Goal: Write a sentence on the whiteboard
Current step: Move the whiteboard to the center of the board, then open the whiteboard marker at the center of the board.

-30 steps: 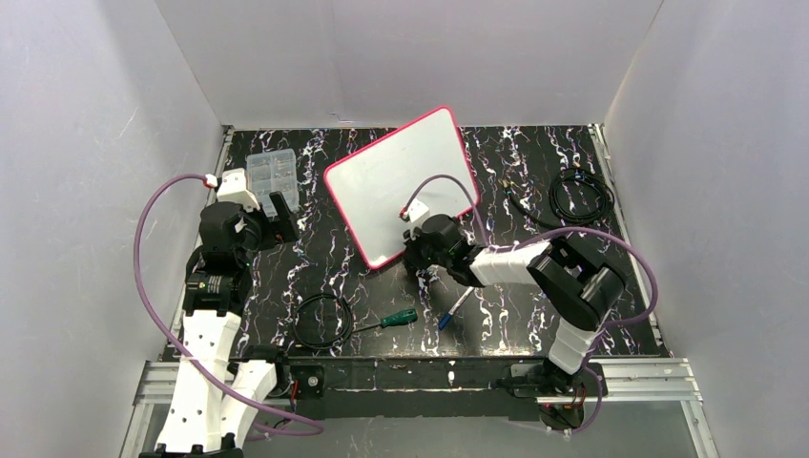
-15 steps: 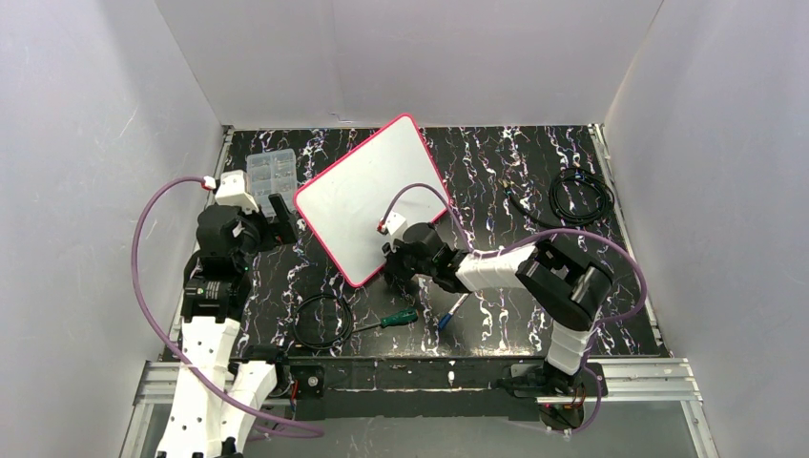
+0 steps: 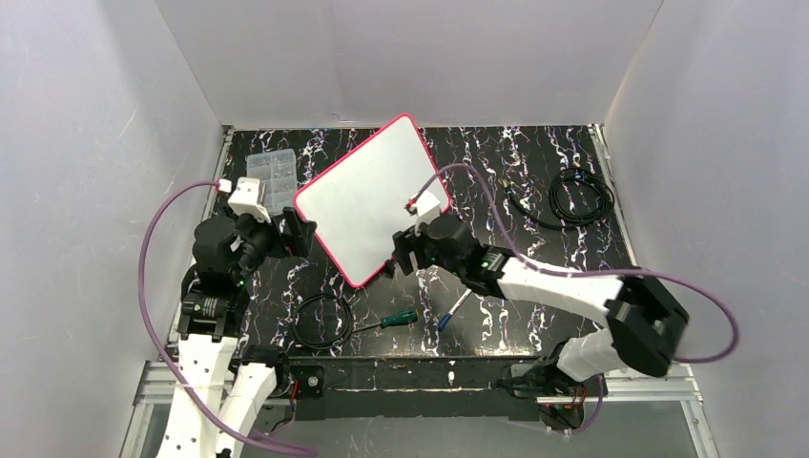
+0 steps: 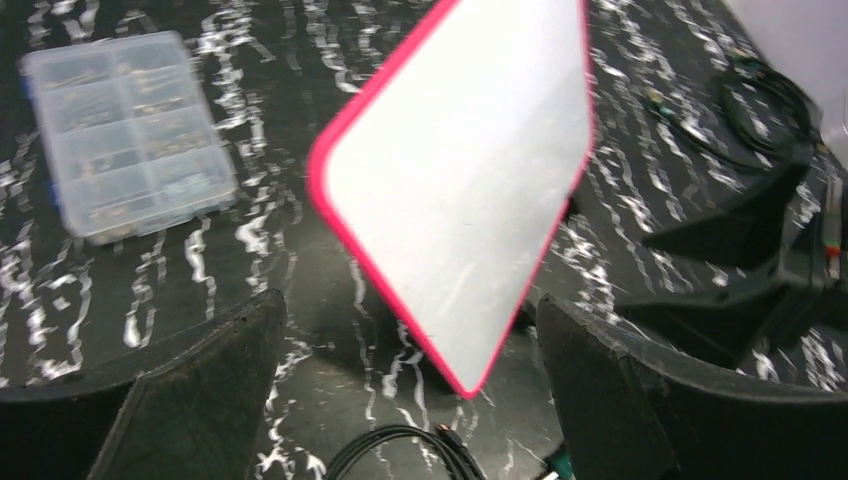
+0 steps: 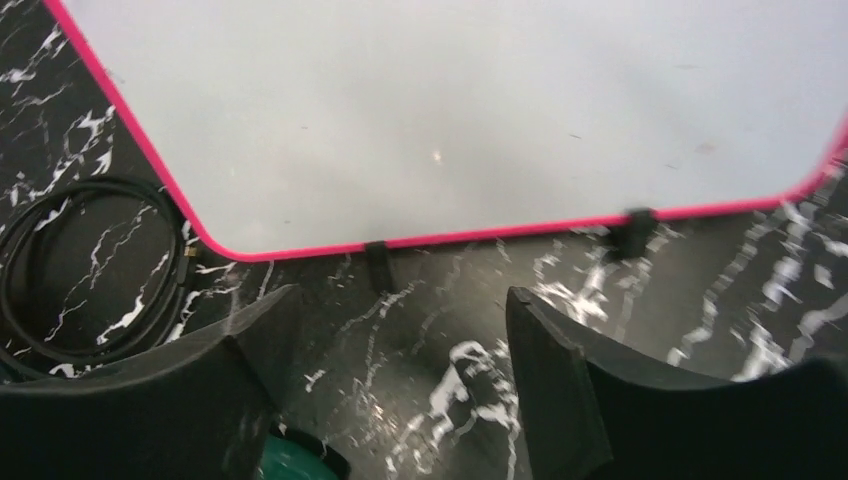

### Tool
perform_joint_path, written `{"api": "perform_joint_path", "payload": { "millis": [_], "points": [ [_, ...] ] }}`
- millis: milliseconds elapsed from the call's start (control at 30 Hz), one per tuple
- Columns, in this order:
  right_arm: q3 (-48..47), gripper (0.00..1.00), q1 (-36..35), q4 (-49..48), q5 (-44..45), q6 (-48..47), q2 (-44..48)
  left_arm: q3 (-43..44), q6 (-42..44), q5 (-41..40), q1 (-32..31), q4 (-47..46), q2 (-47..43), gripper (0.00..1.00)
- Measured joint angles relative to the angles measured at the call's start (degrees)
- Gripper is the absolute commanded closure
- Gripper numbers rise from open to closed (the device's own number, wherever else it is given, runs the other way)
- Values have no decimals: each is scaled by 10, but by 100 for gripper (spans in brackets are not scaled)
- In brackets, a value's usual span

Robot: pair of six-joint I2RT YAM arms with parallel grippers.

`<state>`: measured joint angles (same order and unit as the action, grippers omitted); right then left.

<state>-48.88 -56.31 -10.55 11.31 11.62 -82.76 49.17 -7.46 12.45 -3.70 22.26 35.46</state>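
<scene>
The large white rectangular whiteboard (image 3: 363, 196) with its thin pink-red frame sits turned like a diamond at the back middle of the black, white-veined table (image 3: 520, 162). Its far corner reaches close to the table's back edge. Its left corner stops near the clear plastic compartment box (image 3: 270, 178), and the left wrist view shows a strip of bare table between them. There's room on the right, where a broad stretch of table runs out to the coiled black cable (image 3: 577, 196) by the right wall. In front of the near corner it's tighter: a black cable loop (image 3: 322, 320), a green-handled screwdriver (image 3: 393, 319) and a thin pen with a blue end (image 3: 452, 307) lie along the front. White walls (image 3: 95, 143) close in three sides.

Now the arms. The left arm stands at the table's left edge, elbow bent, wrist turned to the right. The left gripper (image 3: 298, 234) hangs just beside the board's lower-left edge, fingers spread wide and holding nothing. The right arm stretches low across the front toward the left, with the right gripper (image 3: 401, 256) just off the lower-right edge. Its jaws are parted too, with only bare table between them, and two small black clip feet (image 5: 377, 265) of the frame sit right ahead of its fingertips.
</scene>
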Motion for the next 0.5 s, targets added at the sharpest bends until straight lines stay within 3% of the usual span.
{"api": "perform_joint_path", "payload": {
  "millis": [100, 233, 333, 500],
  "points": [
    [22, 2, 2, 44, 52, 17, 66, 14, -3, 24, -40, 6, 4, 10],
    [46, 1, 29, 116, 83, 32, 130, 47, -14, 32, -139, 12, 25, 12],
    [52, 1, 95, 154, 68, 43, 157, 51, -29, 19, -222, 13, 44, 13],
    [66, 1, 269, 185, 1, 61, 187, 42, -59, -56, -396, 5, 103, 13]
  ]
}}
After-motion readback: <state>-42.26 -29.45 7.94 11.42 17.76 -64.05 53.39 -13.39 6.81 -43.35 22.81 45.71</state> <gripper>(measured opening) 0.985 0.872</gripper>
